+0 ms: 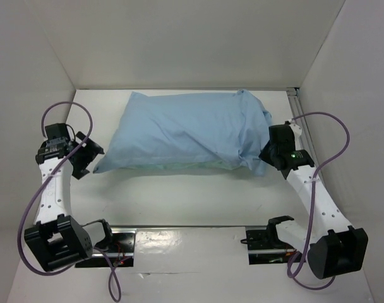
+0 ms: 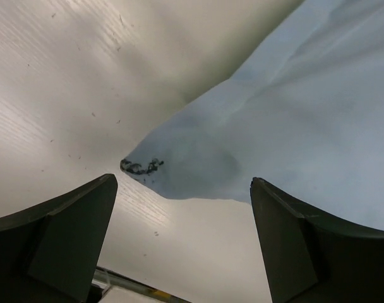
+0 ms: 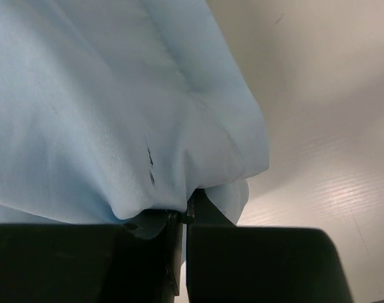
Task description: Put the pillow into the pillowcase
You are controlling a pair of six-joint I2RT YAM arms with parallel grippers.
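Pillowcase (image 1: 186, 129) lies plump at back of desk (image 1: 179, 202), light blue face up. Pillow not visible, so judged fully inside. Left end effector (image 2: 182, 183) spread wide, empty, just off pillowcase's left corner. Right end effector (image 3: 186, 211) pinched tight on bunched cloth at right end. Remaining, likely: release, tidy opening.

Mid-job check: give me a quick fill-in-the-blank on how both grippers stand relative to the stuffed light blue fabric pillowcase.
1. The right gripper is ___ on a fold of the light blue fabric pillowcase.
2. The left gripper stands ___, holding nothing, just off a pillowcase corner.
3. In the top view, the pinched fold sits at the pillowcase's ___ end.

Missing words: shut; open; right.
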